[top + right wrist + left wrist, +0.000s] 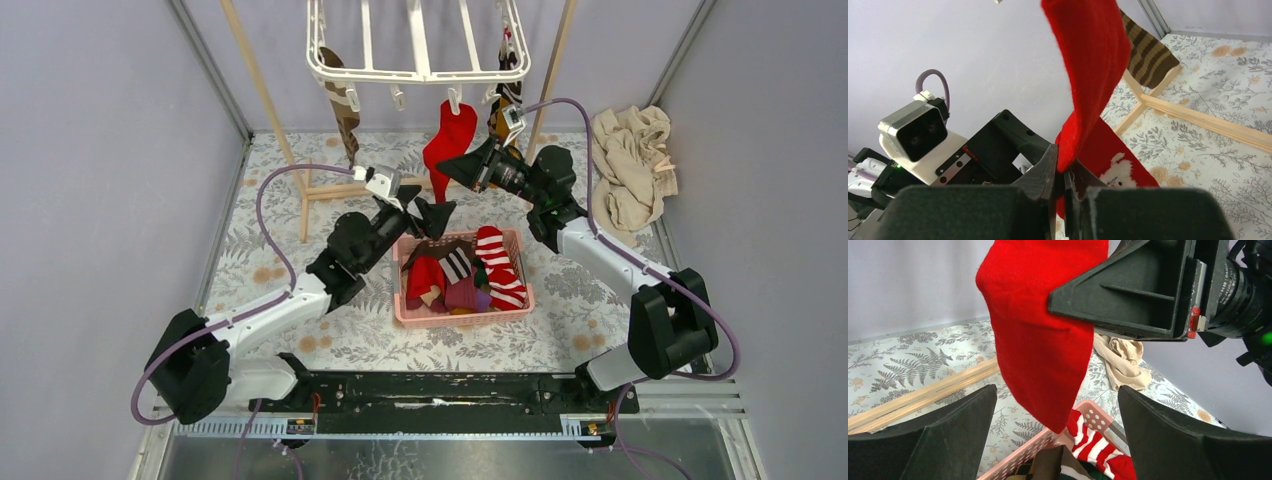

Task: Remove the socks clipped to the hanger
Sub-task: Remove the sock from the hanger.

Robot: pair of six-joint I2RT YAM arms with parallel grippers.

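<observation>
The white hanger (415, 72) hangs at the top, with small clips along its front bar. A red sock (450, 140) hangs from one front clip. A brown striped sock (343, 105) hangs at the left and a dark sock (507, 85) at the right. My right gripper (447, 170) is shut on the red sock's middle. My left gripper (428, 212) is open and empty, just below the red sock (1040, 335) and above the pink basket (500, 308).
The pink basket (1023, 455) holds several socks, among them a red-and-white striped one (500, 265). A wooden pole frame (275, 120) stands around the hanger. A beige cloth heap (630, 165) lies at the right wall.
</observation>
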